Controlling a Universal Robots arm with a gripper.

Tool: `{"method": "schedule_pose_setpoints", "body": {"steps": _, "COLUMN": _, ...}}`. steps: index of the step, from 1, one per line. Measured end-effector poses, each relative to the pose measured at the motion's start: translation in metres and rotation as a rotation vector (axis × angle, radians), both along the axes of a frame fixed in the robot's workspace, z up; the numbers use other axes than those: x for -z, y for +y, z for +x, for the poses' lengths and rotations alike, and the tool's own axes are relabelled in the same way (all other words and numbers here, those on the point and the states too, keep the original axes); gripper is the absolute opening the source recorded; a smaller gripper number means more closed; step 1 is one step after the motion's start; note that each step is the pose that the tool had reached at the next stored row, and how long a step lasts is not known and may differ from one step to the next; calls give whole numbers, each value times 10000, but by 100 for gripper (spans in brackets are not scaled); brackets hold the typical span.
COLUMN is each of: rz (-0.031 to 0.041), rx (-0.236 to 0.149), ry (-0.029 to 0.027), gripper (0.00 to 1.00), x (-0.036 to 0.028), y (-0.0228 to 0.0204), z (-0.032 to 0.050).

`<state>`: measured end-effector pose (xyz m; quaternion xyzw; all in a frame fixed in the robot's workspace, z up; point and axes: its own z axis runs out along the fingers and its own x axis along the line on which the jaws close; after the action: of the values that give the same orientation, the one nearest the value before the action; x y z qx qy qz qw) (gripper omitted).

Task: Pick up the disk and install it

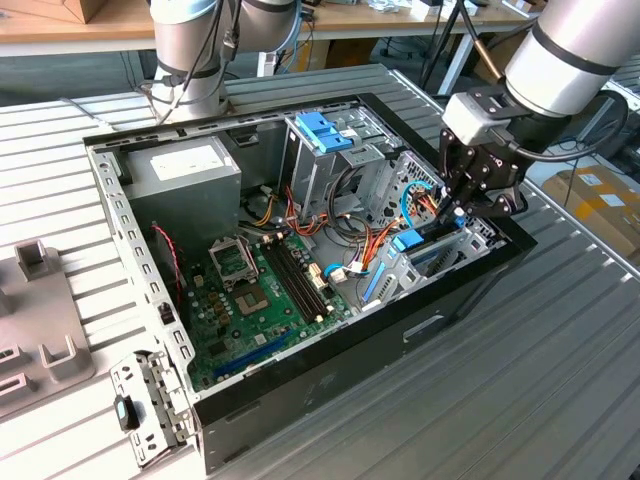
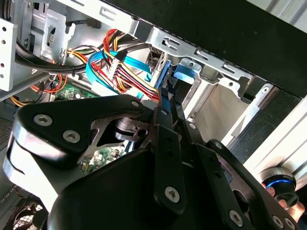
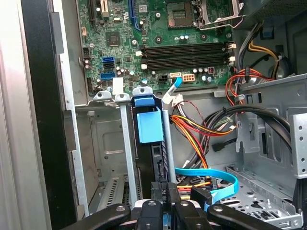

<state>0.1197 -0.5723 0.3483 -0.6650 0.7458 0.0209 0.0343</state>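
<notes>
An open computer case (image 1: 300, 385) is laid on its side on a ribbed metal table (image 1: 560, 390), and everything below is placed relative to that case. The gripper (image 1: 458, 207) is held over the case's corner bay, at the end farthest from the grey power supply (image 1: 185, 170). The disk (image 3: 151, 143) is seen standing on edge inside that bay, between two upright metal rails, with its blue end tab (image 3: 144, 101) toward the green motherboard (image 1: 255, 300). In the first wrist view the dark fingers (image 3: 158, 211) are drawn close together at the disk's near edge; in the second wrist view they (image 2: 165, 143) appear to be pinched onto the thin blue frame (image 2: 163, 76), though the contact itself is partly hidden, so a hold is likely rather than certain. A flat blue cable (image 3: 211, 179) is looped just beside the disk, next to red and yellow wires (image 3: 196, 132). A light-blue bracket (image 1: 325, 130) is fixed atop the tall metal cage (image 1: 320, 175) near the case's middle.
</notes>
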Motion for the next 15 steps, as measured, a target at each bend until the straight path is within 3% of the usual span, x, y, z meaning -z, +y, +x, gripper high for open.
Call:
{"method": "schedule_pose_setpoints", "body": {"steps": 5, "rz": -1, "rx": -93, "ry": 0, "gripper": 16, "x": 8, "y": -1, "z": 0}}
{"method": "schedule_pose_setpoints", "body": {"steps": 8, "rz": -1, "rx": -567, "ry": 0, "gripper": 16, "x": 21, "y": -1, "z": 0}}
{"method": "schedule_pose_setpoints", "body": {"steps": 15, "rz": -5, "rx": -597, "ry": 0, "gripper": 16, "x": 58, "y": -1, "z": 0}}
